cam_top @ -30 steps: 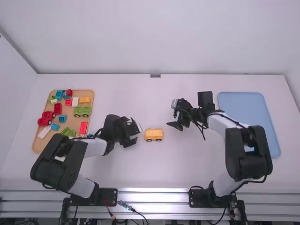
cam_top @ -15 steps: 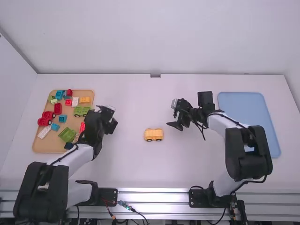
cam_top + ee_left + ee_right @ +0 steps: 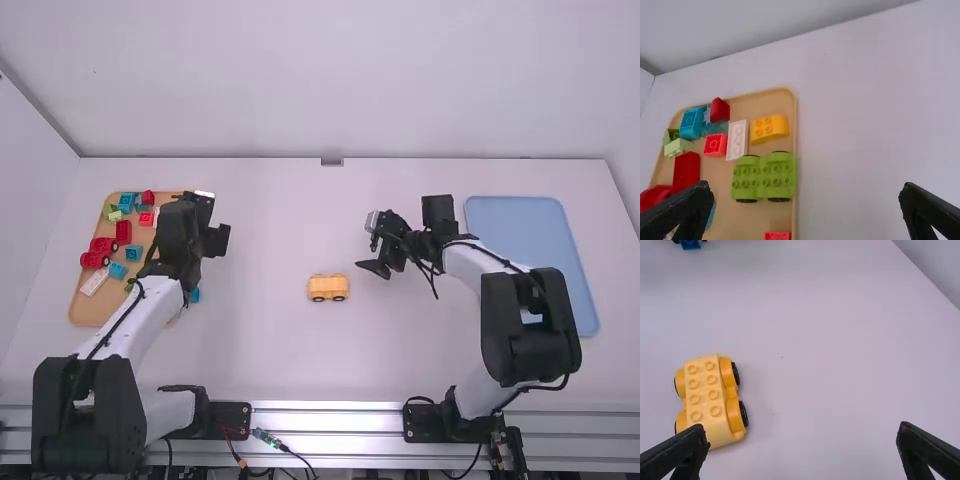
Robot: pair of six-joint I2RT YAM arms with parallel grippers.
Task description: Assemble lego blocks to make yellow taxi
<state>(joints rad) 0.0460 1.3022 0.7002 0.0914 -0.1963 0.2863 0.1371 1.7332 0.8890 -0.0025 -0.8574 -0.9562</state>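
left wrist: yellow block (image 3: 769, 129), high: blue tray (image 3: 522, 222)

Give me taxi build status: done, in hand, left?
Done: yellow wheeled base is out on the table, wheels down.
In hand: nothing. Left gripper is open by the tray; right gripper is open near the base.
Left: top studs are bare, so the body still needs building. The yellow block in the tray looks like a likely part.
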